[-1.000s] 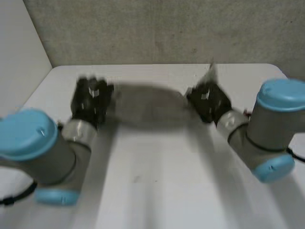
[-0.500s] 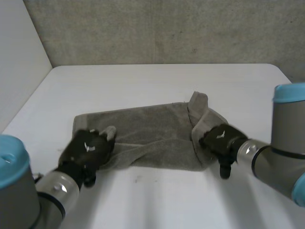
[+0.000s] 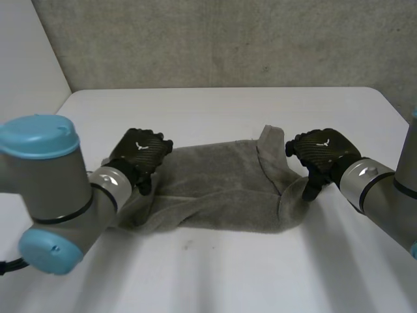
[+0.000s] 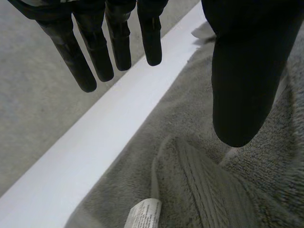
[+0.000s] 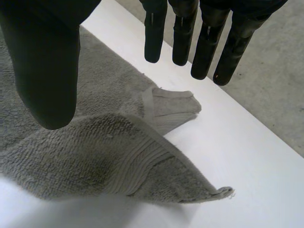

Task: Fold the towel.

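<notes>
On table (image 3: 215,277), rumpled towel (image 3: 215,189) — left hand (image 3: 140,154), right hand (image 3: 322,151) unclenched

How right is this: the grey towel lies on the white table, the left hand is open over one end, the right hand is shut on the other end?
Wrong in one point: the right hand is open too. The right wrist view shows its fingers straight over the towel, holding nothing. The rest holds.

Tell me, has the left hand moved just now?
Yes. The left hand has gone from the near corner of the towel toward the far edge of the table.
</notes>
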Available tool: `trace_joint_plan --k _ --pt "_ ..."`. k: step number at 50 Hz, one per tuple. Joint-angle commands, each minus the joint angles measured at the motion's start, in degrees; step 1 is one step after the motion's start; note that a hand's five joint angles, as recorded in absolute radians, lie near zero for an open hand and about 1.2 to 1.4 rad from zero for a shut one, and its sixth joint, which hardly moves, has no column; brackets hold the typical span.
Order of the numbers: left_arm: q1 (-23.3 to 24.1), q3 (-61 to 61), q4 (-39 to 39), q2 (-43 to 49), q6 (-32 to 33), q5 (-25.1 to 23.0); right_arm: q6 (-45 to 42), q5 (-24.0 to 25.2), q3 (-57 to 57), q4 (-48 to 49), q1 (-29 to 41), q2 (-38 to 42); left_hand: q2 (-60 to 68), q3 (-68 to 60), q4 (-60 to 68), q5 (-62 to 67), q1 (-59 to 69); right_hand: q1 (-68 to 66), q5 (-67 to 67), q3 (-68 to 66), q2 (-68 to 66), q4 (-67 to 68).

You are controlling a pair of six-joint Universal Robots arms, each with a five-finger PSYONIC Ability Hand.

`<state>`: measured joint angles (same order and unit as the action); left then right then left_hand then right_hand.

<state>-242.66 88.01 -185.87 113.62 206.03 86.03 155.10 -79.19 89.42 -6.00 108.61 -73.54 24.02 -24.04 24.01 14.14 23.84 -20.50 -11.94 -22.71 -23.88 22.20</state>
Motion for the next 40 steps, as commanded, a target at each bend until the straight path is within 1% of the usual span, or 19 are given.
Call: trace_joint_plan --k 1,5,7,8,10,11,12,13,14,15,16,19,22,25,32,36,37,38,40 --pt "-0.2 -5.7 0.3 7.7 0.7 -1.2 -0.3 0.0 0.7 0.2 0.4 1.2 3.4 -3.3 3.4 3.2 3.5 -2.9 -1.4 -0.7 0.5 1.2" --pt "-0.2 -7.0 1.0 10.2 3.4 -1.1 -0.9 -0.1 0.8 0.2 0.4 2.1 3.4 -3.3 3.4 3.2 3.5 -2.5 -1.1 -0.3 0.8 0.8" --pt "-0.2 -7.6 1.9 11.6 8.6 -0.6 -1.4 -0.1 0.8 0.2 0.3 2.1 3.5 -3.5 3.5 3.4 3.7 -2.5 -1.1 -0.3 0.8 0.8" --pt "-0.2 -7.6 1.9 11.6 8.6 -0.6 -1.4 -0.1 0.8 0.2 0.3 2.1 3.5 -3.5 3.5 3.4 3.7 -2.5 -1.1 -0.3 0.8 0.8" --pt "-0.3 -7.2 2.4 12.1 13.6 -0.1 -2.4 -0.2 0.8 0.2 0.3 2.2 4.0 -4.0 4.0 3.9 4.2 -2.4 -0.9 -0.2 1.0 0.7" --pt "-0.3 -7.2 2.4 12.1 13.6 -0.1 -2.4 -0.2 0.8 0.2 0.3 2.2 4.0 -4.0 4.0 3.9 4.2 -2.4 -0.9 -0.2 1.0 0.7" --pt "-0.4 -6.7 2.4 12.1 15.4 0.5 -2.8 -0.3 0.8 0.2 0.2 2.2 5.7 -5.7 5.7 5.6 5.9 -2.4 -0.9 -0.2 1.0 0.7" --pt "-0.4 -6.4 2.4 11.7 16.5 1.9 -3.1 -0.2 0.7 0.2 0.2 2.3 8.9 -8.8 8.9 8.8 9.0 -2.4 -0.9 -0.2 1.0 0.7" --pt "-0.4 -6.4 2.4 11.7 16.5 2.0 -3.1 -0.2 0.7 0.2 0.2 2.3 8.9 -8.9 8.9 8.8 9.1 -2.4 -0.9 -0.2 1.0 0.7" --pt "-0.4 -5.7 2.4 11.3 17.1 4.0 -3.3 -0.3 0.7 0.2 0.2 2.3 11.1 -11.0 11.1 10.9 11.2 -2.4 -0.9 -0.2 1.0 0.7" --pt "-0.4 -5.7 2.4 11.3 17.1 4.1 -3.3 -0.3 0.7 0.2 0.2 2.3 11.1 -11.1 11.1 11.0 11.3 -2.4 -0.9 -0.2 1.0 0.7" --pt "-0.4 -3.7 2.3 8.6 17.4 9.4 -3.8 -0.3 0.7 0.2 0.2 3.0 13.6 -13.6 13.6 13.5 13.8 -2.2 -0.8 0.0 1.2 0.5" --pt "-0.5 -1.8 2.1 6.7 17.5 10.3 -3.9 -0.3 0.7 0.2 0.3 3.1 17.3 -17.3 17.3 17.2 17.5 -2.2 -0.8 0.0 1.2 0.5" --pt "-0.5 -0.2 2.0 5.6 17.5 10.4 -3.9 -0.3 0.6 0.2 0.3 3.5 18.3 -18.3 18.3 18.2 18.5 -2.2 -0.8 0.0 1.2 0.5" --pt "-0.6 1.6 1.9 5.9 17.6 10.4 -3.9 -0.3 0.5 0.2 0.4 3.6 18.3 -18.3 18.3 18.2 18.5 -2.2 -0.8 0.0 1.2 0.5" --pt "-1.6 1.9 1.8 6.5 17.5 10.4 -4.3 -0.3 0.4 0.2 0.4 3.7 18.5 -18.5 18.5 18.4 18.7 -2.2 -0.8 0.0 1.2 0.5" --pt "-1.7 1.9 1.8 6.4 17.5 10.4 -4.6 -0.4 0.3 0.1 0.4 3.8 21.7 -21.6 21.7 21.5 21.8 -2.2 -0.8 0.0 1.2 0.5" --pt "-1.7 1.9 1.8 6.4 17.5 10.4 -5.0 -0.3 0.1 -0.1 0.4 3.9 21.7 -21.7 21.7 21.6 21.9 -2.2 -0.8 0.0 1.2 0.5" --pt "-1.7 2.0 1.7 6.0 17.5 10.4 -5.2 -0.2 -0.2 -0.3 0.4 4.2 40.8 -40.7 40.8 40.6 40.9 -2.2 -0.8 0.0 1.2 0.5"
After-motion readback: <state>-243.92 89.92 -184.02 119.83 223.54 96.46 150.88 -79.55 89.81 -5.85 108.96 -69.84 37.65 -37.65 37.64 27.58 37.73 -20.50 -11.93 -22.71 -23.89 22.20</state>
